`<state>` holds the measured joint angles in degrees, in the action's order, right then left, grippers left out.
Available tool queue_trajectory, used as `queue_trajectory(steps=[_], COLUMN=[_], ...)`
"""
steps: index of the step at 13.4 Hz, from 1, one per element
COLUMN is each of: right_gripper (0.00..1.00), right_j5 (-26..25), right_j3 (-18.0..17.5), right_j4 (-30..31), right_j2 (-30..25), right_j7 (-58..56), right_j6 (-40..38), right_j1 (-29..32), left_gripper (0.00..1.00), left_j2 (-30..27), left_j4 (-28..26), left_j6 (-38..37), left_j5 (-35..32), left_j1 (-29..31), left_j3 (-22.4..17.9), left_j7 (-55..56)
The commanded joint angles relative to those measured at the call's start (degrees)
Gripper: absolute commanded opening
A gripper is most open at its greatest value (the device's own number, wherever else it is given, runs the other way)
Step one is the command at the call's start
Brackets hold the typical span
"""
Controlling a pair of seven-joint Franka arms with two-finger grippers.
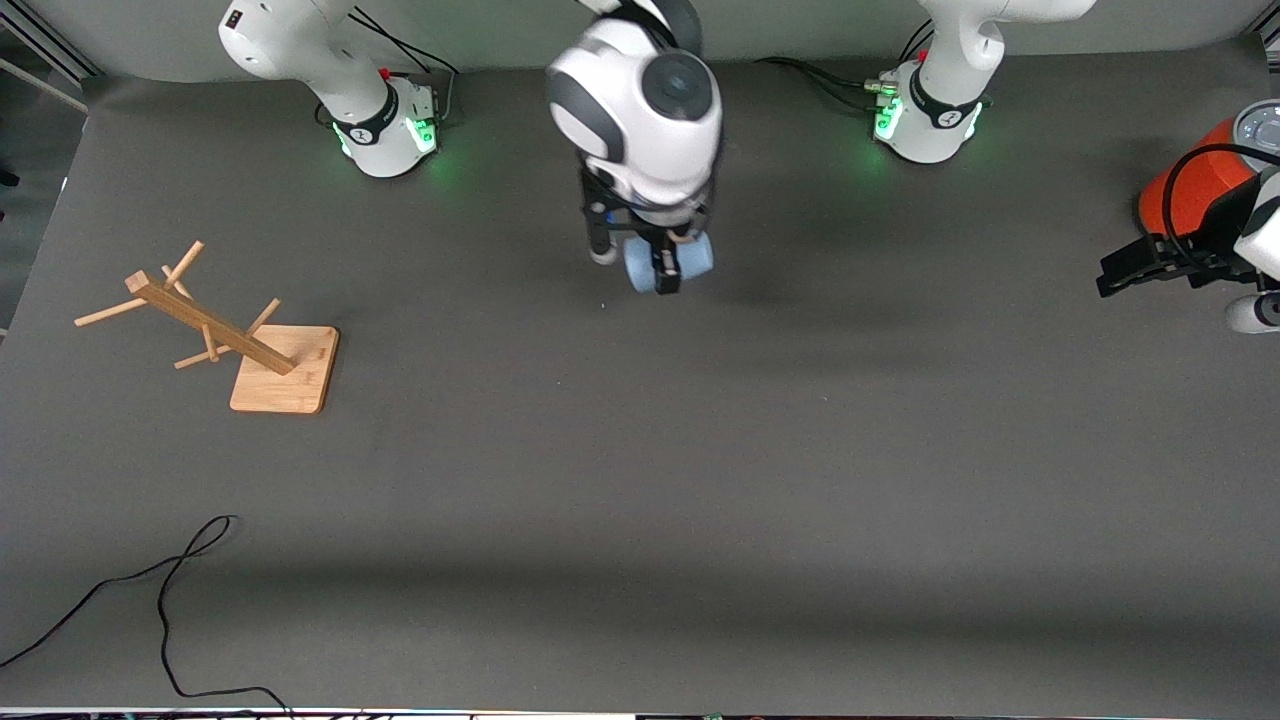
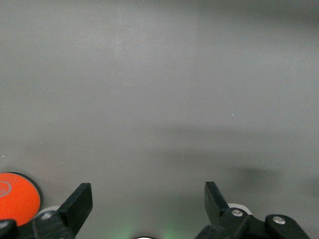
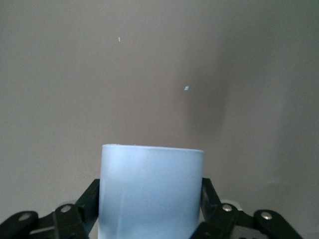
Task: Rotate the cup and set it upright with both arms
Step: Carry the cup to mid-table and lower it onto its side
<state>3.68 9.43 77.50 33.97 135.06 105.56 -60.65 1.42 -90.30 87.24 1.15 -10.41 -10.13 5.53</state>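
Note:
The pale blue cup (image 1: 695, 258) is held on its side in my right gripper (image 1: 665, 265), over the middle of the table toward the robots' bases. In the right wrist view the cup (image 3: 152, 174) fills the gap between the black fingers (image 3: 88, 199), and my right gripper (image 3: 151, 199) is shut on its sides. Its opening is not visible. My left gripper (image 1: 1120, 275) waits at the left arm's end of the table beside the orange-red can. In the left wrist view my left gripper (image 2: 148, 199) is open and empty over bare mat.
An orange-red can (image 1: 1195, 185) with a grey top stands at the left arm's end and shows in the left wrist view (image 2: 17, 196). A wooden peg rack (image 1: 280, 370) stands toward the right arm's end. A black cable (image 1: 165, 600) lies near the front edge.

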Motion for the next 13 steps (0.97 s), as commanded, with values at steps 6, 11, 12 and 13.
queue_trajectory(steps=[6,11,12,13], right_gripper=[0.28,0.3,0.38,0.56], right_j5=[-0.8,-3.8,-3.8,-3.8], right_j3=[1.0,1.0,1.0,1.0], right_j4=[-12.8,-14.5,-14.5,-14.5], right_j2=[19.7,25.2,25.3,25.3], right_j7=[10.0,13.7,13.7,13.7], right_j6=[7.5,10.9,11.0,11.0], right_j1=[-3.2,-3.6,-3.6,-3.6], left_gripper=[1.0,1.0,1.0,1.0], left_j2=[-0.6,-0.6,-0.6,-0.6], left_j4=[-0.5,-0.5,-0.5,-0.5], left_j6=[-0.7,-0.7,-0.7,-0.7], left_j5=[0.5,0.5,0.6,0.5], left_j1=[0.2,0.2,0.2,0.2], left_j3=[0.1,0.1,0.1,0.1], left_j7=[-0.7,-0.8,-0.8,-0.8])
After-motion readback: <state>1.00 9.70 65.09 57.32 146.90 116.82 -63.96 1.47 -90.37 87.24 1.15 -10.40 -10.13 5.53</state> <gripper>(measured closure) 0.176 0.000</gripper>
